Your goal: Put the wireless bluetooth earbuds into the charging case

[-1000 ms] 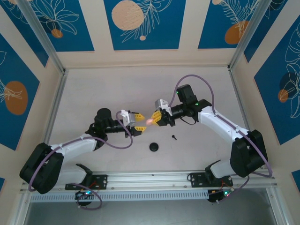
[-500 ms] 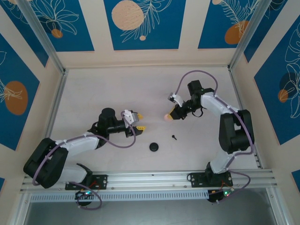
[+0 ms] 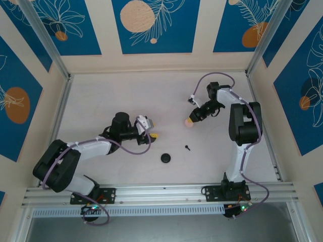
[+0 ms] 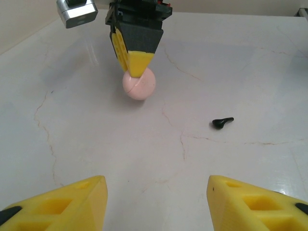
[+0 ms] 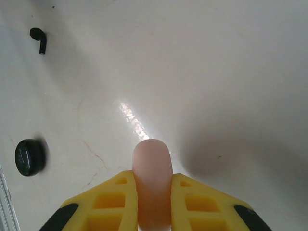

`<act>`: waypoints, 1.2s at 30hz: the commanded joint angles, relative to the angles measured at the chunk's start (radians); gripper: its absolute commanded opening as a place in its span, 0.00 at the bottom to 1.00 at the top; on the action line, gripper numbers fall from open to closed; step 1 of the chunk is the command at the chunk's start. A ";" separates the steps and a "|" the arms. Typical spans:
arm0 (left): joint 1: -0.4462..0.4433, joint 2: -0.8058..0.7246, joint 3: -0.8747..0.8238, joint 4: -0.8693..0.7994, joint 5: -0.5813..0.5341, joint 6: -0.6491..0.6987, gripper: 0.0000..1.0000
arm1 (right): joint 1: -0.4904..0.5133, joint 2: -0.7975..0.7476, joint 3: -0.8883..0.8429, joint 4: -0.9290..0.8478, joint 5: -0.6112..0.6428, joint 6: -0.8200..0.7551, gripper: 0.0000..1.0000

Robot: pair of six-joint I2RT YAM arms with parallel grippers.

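Yellow jaws of the left gripper (image 4: pixel 156 202) stand released and empty, near the black disc (image 3: pixel 166 158). Rightward, one earbud (image 3: pixel 187 147) lies loose on the table (image 3: pixel 101 101). The right gripper (image 3: pixel 193 119) is clenched edgewise on the charging case (image 3: pixel 189 122). It should probably set the case down flat and steady. The earbud lies just nearer than the case, apart from both grippers.
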 commanded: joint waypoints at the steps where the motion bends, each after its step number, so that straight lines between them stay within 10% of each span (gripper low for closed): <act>1: -0.007 0.023 0.033 -0.018 0.004 0.030 0.56 | -0.005 0.045 0.048 -0.095 0.004 0.008 0.14; 25: -0.007 0.039 0.038 0.011 -0.008 -0.035 0.56 | -0.038 0.013 0.055 -0.004 0.122 0.164 0.53; 36: -0.009 -0.073 -0.069 0.037 -0.111 -0.159 0.55 | 0.078 -0.257 -0.095 0.083 0.183 0.554 0.60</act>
